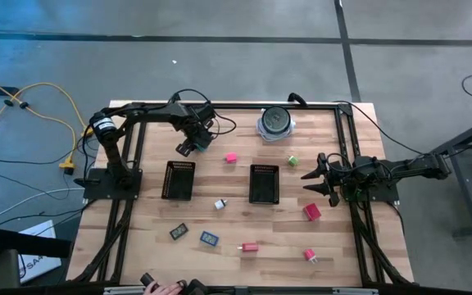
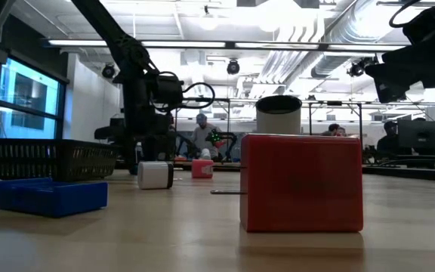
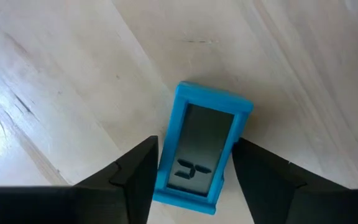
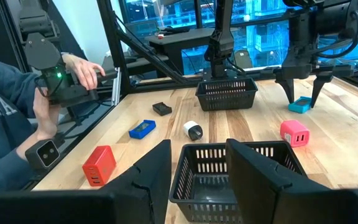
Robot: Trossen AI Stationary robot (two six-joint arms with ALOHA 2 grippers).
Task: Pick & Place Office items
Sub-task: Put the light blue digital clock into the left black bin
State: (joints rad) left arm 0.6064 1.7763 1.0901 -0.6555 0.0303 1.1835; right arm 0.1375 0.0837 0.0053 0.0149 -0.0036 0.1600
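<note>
We see the left gripper (image 3: 191,171) straddling a blue clock (image 3: 202,149), a small flat piece with a grey screen, lying on the table (image 3: 73,74); fingers (image 3: 135,177) wide, one each side of its long edges, gaps showing, so not yet clamped; in the high view the clock (image 1: 204,143) sits at the table's far left part, beyond the left tray (image 1: 179,180), with the left gripper (image 1: 193,145) over it.

Handling, our guess: light rigid plastic, smooth sides so a bit slippery; screen face the fragile part; best grip is across the narrow width on the long edges, mid-length, as the fingers are lined up now; it lies a little skewed to the fingers, so it may twist as they close.

Pose: left arm reaches from its base along the far edge, wrist pointing down at the clock; right gripper (image 1: 318,178) waits by the right edge, near the middle tray (image 1: 264,183), fingers parted, empty; its wrist view looks over that tray (image 4: 235,168).

Other items lie scattered nearer: pink block (image 1: 231,157), green piece (image 1: 292,161), red block (image 1: 311,211), white piece (image 1: 220,204).
</note>
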